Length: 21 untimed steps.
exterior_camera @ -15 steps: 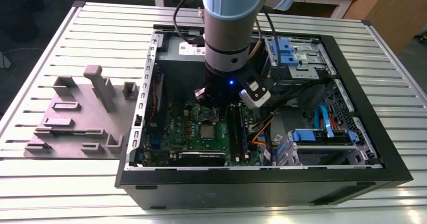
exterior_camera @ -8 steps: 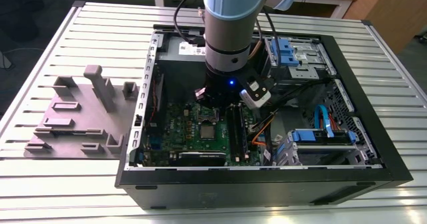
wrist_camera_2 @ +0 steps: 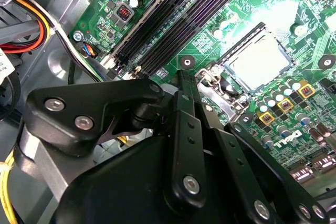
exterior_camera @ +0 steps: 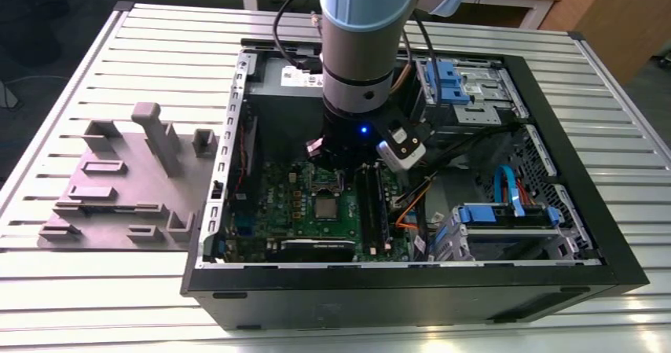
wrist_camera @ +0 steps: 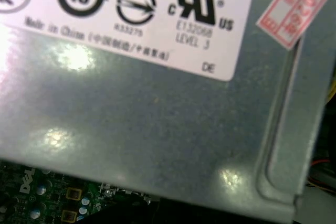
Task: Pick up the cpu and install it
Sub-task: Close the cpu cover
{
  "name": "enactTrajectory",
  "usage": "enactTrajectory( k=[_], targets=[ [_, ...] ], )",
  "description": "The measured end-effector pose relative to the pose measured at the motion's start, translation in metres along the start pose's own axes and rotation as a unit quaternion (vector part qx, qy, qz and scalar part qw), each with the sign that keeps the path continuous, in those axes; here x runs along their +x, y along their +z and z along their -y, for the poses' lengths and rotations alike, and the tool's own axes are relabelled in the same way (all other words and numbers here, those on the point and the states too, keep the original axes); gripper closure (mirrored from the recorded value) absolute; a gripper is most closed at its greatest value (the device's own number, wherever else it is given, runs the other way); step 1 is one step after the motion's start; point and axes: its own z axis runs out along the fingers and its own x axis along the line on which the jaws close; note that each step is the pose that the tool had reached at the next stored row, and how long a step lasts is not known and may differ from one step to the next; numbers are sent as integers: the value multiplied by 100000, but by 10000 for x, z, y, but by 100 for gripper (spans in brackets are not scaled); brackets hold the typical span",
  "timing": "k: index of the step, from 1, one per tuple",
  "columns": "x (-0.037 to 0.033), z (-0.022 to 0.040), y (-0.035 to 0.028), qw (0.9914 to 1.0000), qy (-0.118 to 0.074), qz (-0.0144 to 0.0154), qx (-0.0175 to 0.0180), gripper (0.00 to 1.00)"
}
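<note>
Inside the open computer case (exterior_camera: pixel 419 294), which fills the middle of the desk (exterior_camera: pixel 105 306) and runs toward its edge at the exterior view's right, we see the cpu (wrist_camera_2: pixel 260 60) lying flat in its socket on the green board (wrist_camera_2: pixel 210 19), w/ a metal frame round it. In the exterior view it sits just beside the long memory slots (exterior_camera: pixel 369 204).

The hand (wrist_camera_2: pixel 184 77) hangs low over the board, near a corner of the socket but apart from the chip, w/ nothing visibly in it. It is pressed together. A grey power box (wrist_camera: pixel 157 140) w/ a white label is close by the wrist. A grey holder block (exterior_camera: pixel 126 188) lies near the desk edge at the exterior view's left.

Handling, as we judge it: the cpu is light, thin and stiff, w/ a smooth, prob. slippery metal top. It is fragile underneath, and socket contacts bend easily. Best held by two opposite edges and kept level, w/o tilt or squeeze.
</note>
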Motion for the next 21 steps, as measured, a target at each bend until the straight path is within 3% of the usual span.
enactTrajectory(
  k=[6,8,13,21],
  targets=[
    [-3,-4,-8,100000,-3,8,-51,90],
    [-4,-12,-8,99999,19,108,-496,90],
    [-7,-25,-7,99979,125,460,-1994,90],
    [22,-32,-8,99978,112,571,-1991,90]
  ],
)
